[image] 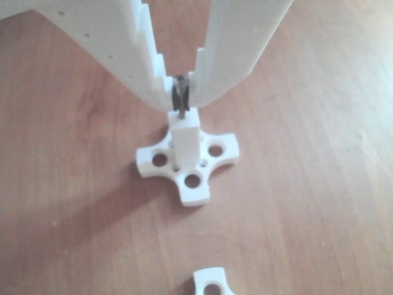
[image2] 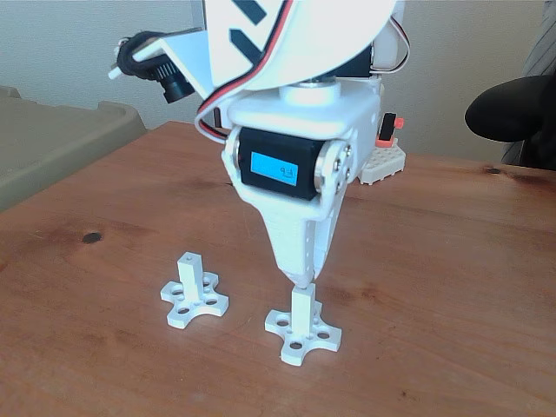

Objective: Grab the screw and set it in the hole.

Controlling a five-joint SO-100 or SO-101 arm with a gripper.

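In the other view my gripper [image: 180, 92] is shut on the screw [image: 180, 103], a thin dark-silver pin held upright between the two white fingertips. Its lower end meets the top of a white post [image: 184, 138] standing on a cross-shaped base [image: 192, 180] with round holes. The hole in the post's top is hidden by the screw. In the fixed view the gripper [image2: 301, 280] points straight down onto that same post [image2: 301, 306] on its base [image2: 301, 337]; the screw is too small to make out there.
A second white post on a cross base [image2: 194, 300] stands to the left in the fixed view, and its edge [image: 212, 283] shows at the bottom of the other view. Behind are a tan bin [image2: 61, 139], a white block [image2: 382, 163] and a black object [image2: 512, 109].
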